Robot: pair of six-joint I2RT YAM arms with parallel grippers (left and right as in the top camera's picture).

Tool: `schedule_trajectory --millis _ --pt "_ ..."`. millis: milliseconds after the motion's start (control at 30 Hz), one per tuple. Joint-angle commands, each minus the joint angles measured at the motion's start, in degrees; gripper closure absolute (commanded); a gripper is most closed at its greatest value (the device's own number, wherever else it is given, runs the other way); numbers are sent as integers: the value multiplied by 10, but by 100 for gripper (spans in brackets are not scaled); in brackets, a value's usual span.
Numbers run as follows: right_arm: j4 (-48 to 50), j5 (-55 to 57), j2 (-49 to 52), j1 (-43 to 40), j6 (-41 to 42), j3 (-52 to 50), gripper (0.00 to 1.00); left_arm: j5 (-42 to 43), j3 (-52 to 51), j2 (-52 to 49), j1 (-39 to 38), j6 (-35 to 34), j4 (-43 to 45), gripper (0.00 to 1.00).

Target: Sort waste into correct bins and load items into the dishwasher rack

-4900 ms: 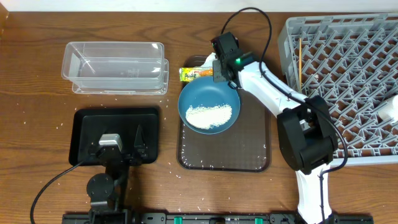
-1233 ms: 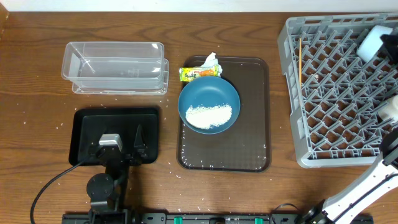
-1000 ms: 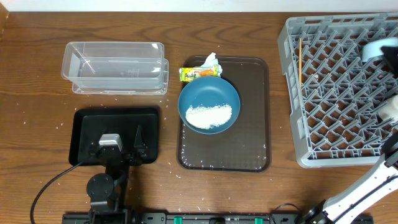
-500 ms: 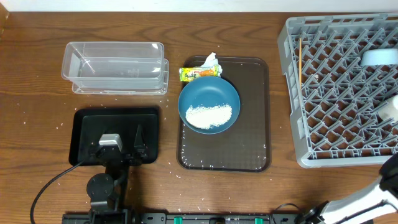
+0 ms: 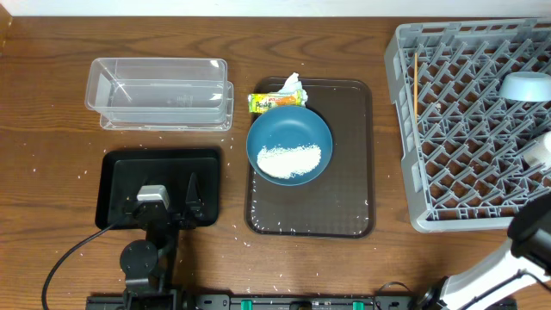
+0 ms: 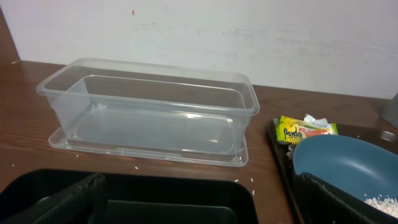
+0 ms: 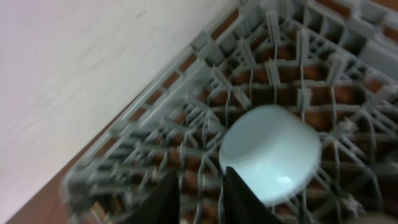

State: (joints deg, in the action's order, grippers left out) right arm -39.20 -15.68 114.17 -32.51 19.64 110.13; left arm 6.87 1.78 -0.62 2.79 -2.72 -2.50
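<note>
The light-blue bowl (image 5: pixel 525 86) (image 7: pixel 270 152) lies upside down on the grey dishwasher rack (image 5: pixel 456 172) (image 7: pixel 155 149). My right gripper (image 7: pixel 200 177) has pulled back from it toward the near right, open by a narrow gap and empty. Chopsticks (image 5: pixel 416 86) lie at the rack's left side, and a white cup (image 5: pixel 541 151) shows at its right edge. The dark-blue dish (image 5: pixel 289 145) (image 6: pixel 342 165) holds rice (image 5: pixel 289 161). Behind it lie the wrapper (image 5: pixel 271 102) (image 6: pixel 305 129) and tissue (image 5: pixel 291 83). My left gripper (image 5: pixel 164 202) (image 6: pixel 199 211) rests wide open over the black tray (image 5: pixel 116 185) (image 6: pixel 168 193).
The clear tub (image 5: pixel 159 92) (image 6: pixel 149 112) stands behind the black tray. The dish sits on a brown serving tray (image 5: pixel 336 198). Loose rice grains dot the table around the trays. My right arm (image 5: pixel 534 237) stands at the near right corner.
The right gripper set the light-blue bowl upside down on the rack, let go and pulled back toward the near right. The left arm has not moved.
</note>
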Motion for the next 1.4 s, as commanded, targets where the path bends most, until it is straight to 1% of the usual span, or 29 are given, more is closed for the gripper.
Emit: schedule_trajectory --millis 0,133,300,367,500,700,867,967,1033,1067,1100,1133,1167,1200,1233,1300,1367 --pt "20 102 53 31 -26 2 76 0 -16 3 -2 6 -10 2" --pt "38 165 94 48 -30 2 78 -1 -16 3 -2 6 -10 2" --pt "30 214 122 50 -43 2 86 0 -16 3 -2 6 -10 2" --pt "14 233 122 47 -45 2 92 0 -16 3 -2 6 -10 2" --pt "-14 262 115 43 -45 2 98 -1 -16 3 -2 6 -10 2" --pt "-67 307 79 40 -45 2 99 0 -16 3 -2 6 -10 2" --pt "-96 286 29 42 -23 2 99 0 -16 3 -2 6 -10 2" --pt "-112 204 -10 42 -23 2 99 0 -16 3 -2 6 -10 2" --pt "-118 114 -34 42 -23 2 97 0 -16 3 -2 6 -10 2" --pt "-119 45 -45 43 -23 2 91 0 -16 3 -2 6 -10 2" --pt "-121 -7 -53 44 -23 2 62 0 -16 3 -2 6 -10 2" --pt "-127 -63 -60 45 -23 2 40 0 -16 3 -2 6 -10 2" --pt "-134 -110 -63 46 -23 2 29 0 -16 3 -2 6 -10 2" --pt "-138 -144 -64 49 -23 2 29 0 -16 3 -2 6 -10 2" --pt "-144 -172 -64 52 -23 2 24 0 -16 3 -2 6 -10 2" --pt "-148 -197 -60 65 -11 2 1 -1 -16 3 -2 6 -10 2" --pt "-156 -197 -57 79 2 2 1 0 -16 3 -2 6 -10 2"
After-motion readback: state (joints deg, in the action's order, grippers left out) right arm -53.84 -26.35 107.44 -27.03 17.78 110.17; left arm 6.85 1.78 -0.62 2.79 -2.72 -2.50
